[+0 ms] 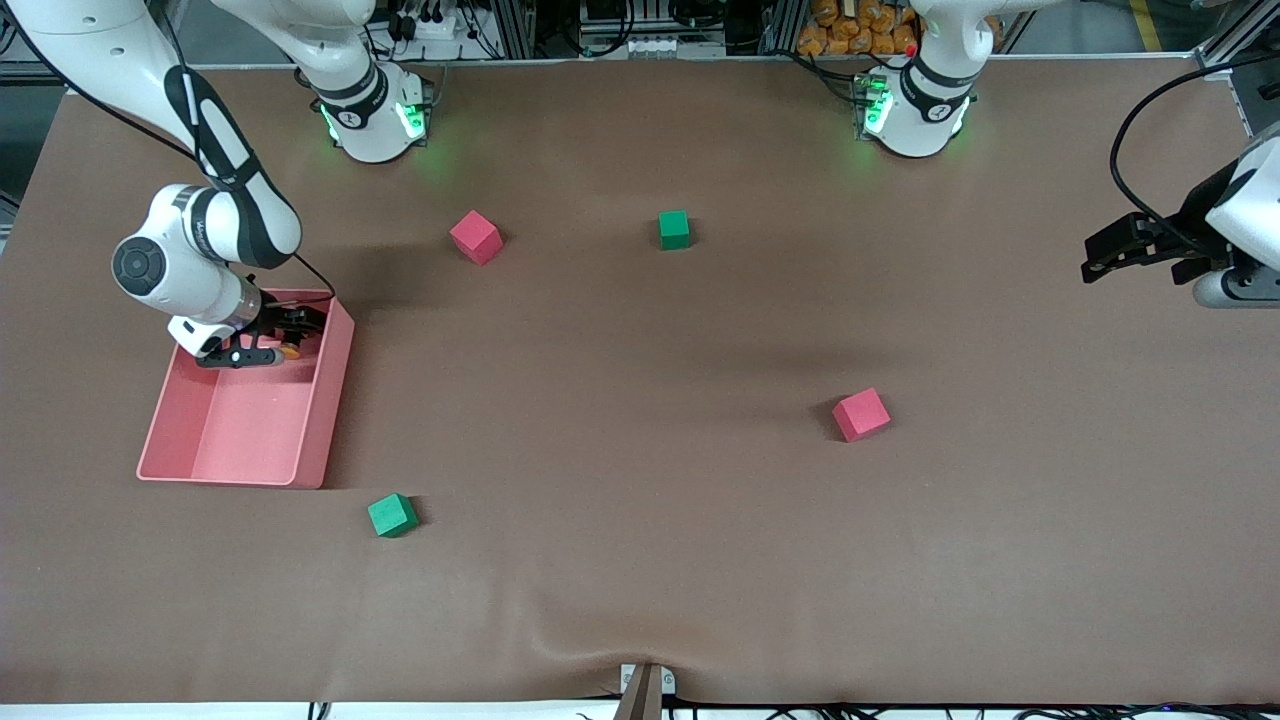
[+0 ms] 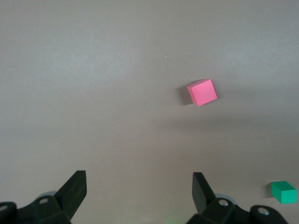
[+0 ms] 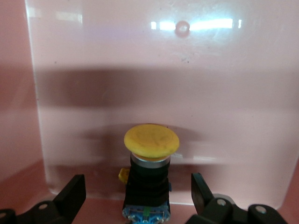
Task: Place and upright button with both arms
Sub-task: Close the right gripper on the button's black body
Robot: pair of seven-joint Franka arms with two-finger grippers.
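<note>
The button point(image 3: 150, 161), with an orange cap, black body and bluish end, is inside the pink bin point(image 3: 140, 70) close to one wall. My right gripper point(image 3: 138, 184) is down in the bin and open. Its fingers point(image 3: 74, 186) stand on either side of the button's body without touching it. In the front view the right gripper point(image 1: 285, 340) is in the bin point(image 1: 335, 390) with a bit of orange from the button point(image 1: 291, 351) showing. My left gripper point(image 1: 1100, 255) is open and empty, waiting above the table at the left arm's end; it also shows in its wrist view point(image 2: 139, 179).
Two red cubes point(image 1: 476, 237) point(image 1: 861, 414) and two green cubes point(image 1: 674, 229) point(image 1: 392, 515) lie on the brown table. The left wrist view shows a red cube point(image 2: 202, 92) and a green cube point(image 2: 283, 192).
</note>
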